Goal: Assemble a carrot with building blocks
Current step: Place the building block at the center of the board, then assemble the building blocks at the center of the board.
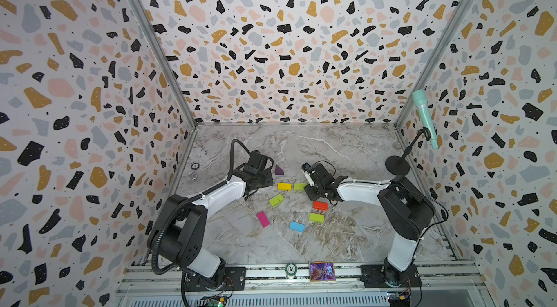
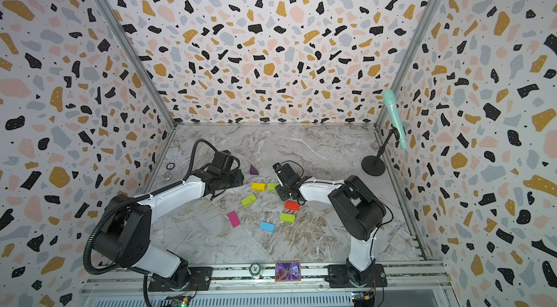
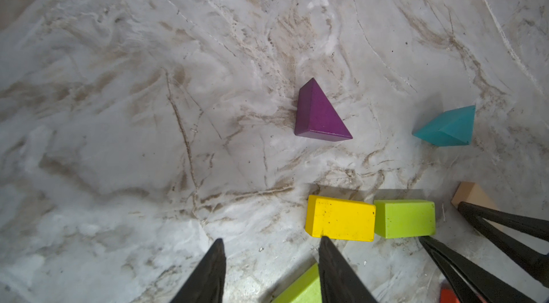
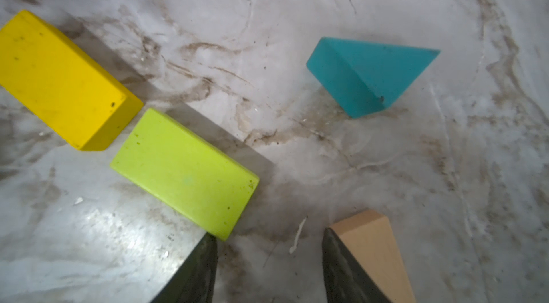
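Yellow building block [image 3: 340, 218] lies on the table, lower than left claw's [image 3: 271, 239] fingertips, not touching.

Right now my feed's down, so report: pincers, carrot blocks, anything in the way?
Left pincer, right pincer open, empty. Yellow wooden brick and lime green wooden brick in line; rest scattered. Tan wooden brick beside right pincer.

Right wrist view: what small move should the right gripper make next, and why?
Probably shift the right gripper sideways until the tan brick sits between its open jaws: it now lies outside one finger, ungripped.
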